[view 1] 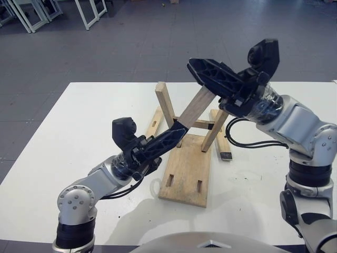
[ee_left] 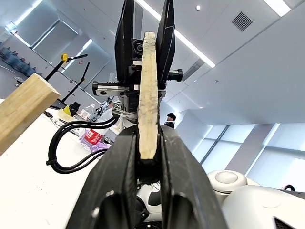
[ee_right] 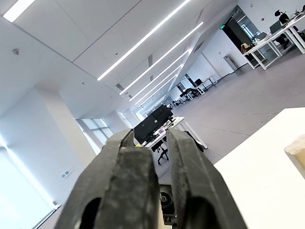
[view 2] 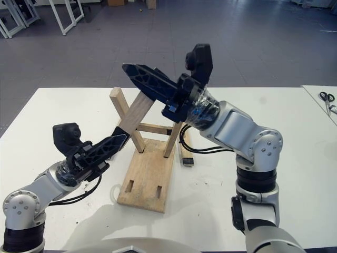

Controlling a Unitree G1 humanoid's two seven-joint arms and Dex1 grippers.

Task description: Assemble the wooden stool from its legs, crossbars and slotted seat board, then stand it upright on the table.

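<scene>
wooden slotted seat board (view 1: 187, 163) lies flat mid-way across the white table (view 1: 79, 121). at its far end a leg frame (view 1: 216, 129) rests, joined by a crossbar (view 1: 202, 124). the left gripper (view 1: 179, 129) pinches the lower end of a slanted leg (view 1: 194, 108), and the right gripper (view 1: 197, 68) clamps its upper end. two loose wooden bars (view 1: 154, 122) lie either side.

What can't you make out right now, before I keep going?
Leg lower end: left gripper covers it in the eye views.
Right gripper grip on the leg: hidden by its own fingers in the right wrist view.
Loose bar: partly behind the second leg.
</scene>
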